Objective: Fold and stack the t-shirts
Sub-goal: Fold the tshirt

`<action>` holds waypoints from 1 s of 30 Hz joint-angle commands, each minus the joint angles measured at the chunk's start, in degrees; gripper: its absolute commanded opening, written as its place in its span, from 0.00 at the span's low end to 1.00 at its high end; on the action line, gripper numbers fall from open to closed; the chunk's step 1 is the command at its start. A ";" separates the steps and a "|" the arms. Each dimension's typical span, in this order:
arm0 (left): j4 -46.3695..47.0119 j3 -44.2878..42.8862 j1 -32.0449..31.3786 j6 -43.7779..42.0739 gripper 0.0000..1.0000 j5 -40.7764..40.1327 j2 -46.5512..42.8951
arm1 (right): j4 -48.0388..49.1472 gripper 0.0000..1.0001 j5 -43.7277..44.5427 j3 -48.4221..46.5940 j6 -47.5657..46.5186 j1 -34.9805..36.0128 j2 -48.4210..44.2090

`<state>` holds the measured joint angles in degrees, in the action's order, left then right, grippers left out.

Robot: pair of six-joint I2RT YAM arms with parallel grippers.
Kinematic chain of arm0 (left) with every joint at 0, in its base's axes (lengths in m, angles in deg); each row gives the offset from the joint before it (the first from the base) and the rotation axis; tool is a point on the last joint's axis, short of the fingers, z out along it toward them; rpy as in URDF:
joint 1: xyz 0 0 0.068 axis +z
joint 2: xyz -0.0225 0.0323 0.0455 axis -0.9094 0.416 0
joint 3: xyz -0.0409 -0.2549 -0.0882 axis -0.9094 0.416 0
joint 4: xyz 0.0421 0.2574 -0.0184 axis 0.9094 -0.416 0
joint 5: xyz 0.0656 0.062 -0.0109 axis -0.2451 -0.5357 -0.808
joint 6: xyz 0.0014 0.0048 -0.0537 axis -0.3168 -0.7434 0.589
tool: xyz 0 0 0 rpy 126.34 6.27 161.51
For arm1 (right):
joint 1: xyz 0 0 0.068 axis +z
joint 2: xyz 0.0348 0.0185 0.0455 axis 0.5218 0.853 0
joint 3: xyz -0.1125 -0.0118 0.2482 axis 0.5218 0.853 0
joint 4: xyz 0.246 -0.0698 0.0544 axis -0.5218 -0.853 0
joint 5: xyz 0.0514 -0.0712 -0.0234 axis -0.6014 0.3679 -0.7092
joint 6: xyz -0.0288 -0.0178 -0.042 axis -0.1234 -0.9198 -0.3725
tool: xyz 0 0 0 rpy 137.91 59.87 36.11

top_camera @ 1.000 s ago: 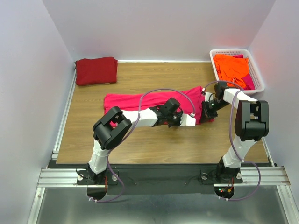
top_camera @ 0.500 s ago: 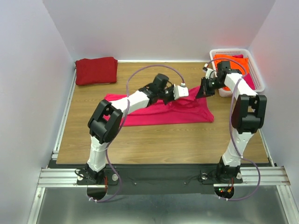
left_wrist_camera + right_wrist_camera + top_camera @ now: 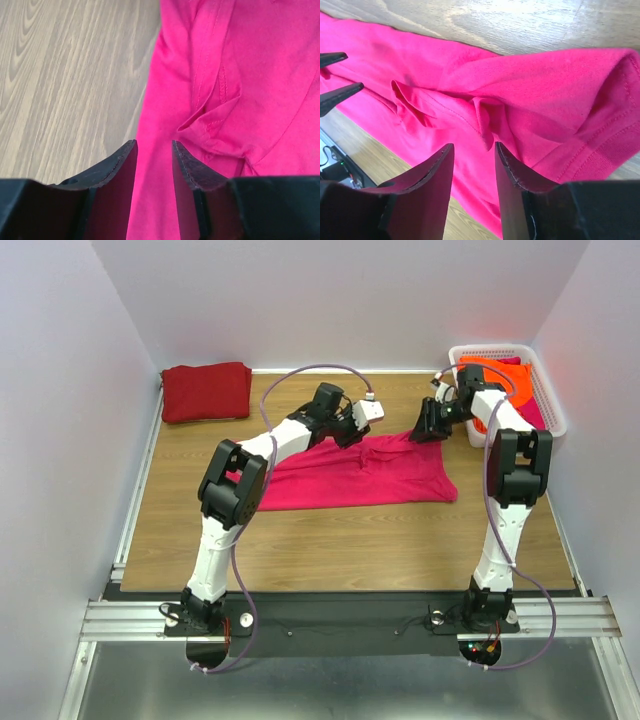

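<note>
A bright pink-red t-shirt lies spread on the middle of the wooden table, with a creased sleeve fold along its far right part. My left gripper is open and empty over the shirt's far edge; in the left wrist view its jaws stand apart above the cloth. My right gripper is open and empty over the shirt's far right corner; its wrist view shows the folded sleeve just ahead of the jaws. A folded dark maroon t-shirt lies at the back left.
A white latticed basket stands at the back right, holding orange t-shirts and a bit of pink cloth. White walls close in the table on three sides. The left gripper's fingertips show at the left edge of the right wrist view.
Both grippers have moved from the shirt's near right side across to its far edge. The shirt still lies about as wide on the table as before.
</note>
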<state>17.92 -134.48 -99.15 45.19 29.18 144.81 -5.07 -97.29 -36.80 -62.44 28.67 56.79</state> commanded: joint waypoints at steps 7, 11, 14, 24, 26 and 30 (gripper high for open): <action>1.11 6.31 1.57 7.76 0.41 5.43 -10.77 | 1.23 0.25 4.02 7.33 -3.55 -0.20 -12.10; -2.05 3.06 0.25 9.97 0.42 6.66 -8.94 | 1.23 0.21 5.07 13.74 -4.34 -0.20 -14.91; -2.32 1.04 -1.85 11.64 0.43 5.35 -7.00 | 1.14 0.20 8.23 18.49 -5.66 -0.20 -16.58; -3.90 1.11 -2.57 14.19 0.45 4.73 -8.04 | 3.77 0.18 21.42 25.27 -11.11 -0.55 -12.81; -6.52 4.45 -1.43 13.06 0.45 3.50 -11.63 | 4.04 0.18 23.61 24.75 -11.46 -0.64 -11.85; -13.04 11.30 3.91 11.12 0.44 1.39 -17.79 | 5.09 0.18 26.25 23.34 -12.87 -0.64 -11.75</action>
<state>10.66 -127.29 -100.47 58.11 32.22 136.31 -3.45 -77.59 -11.49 -72.41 28.36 44.13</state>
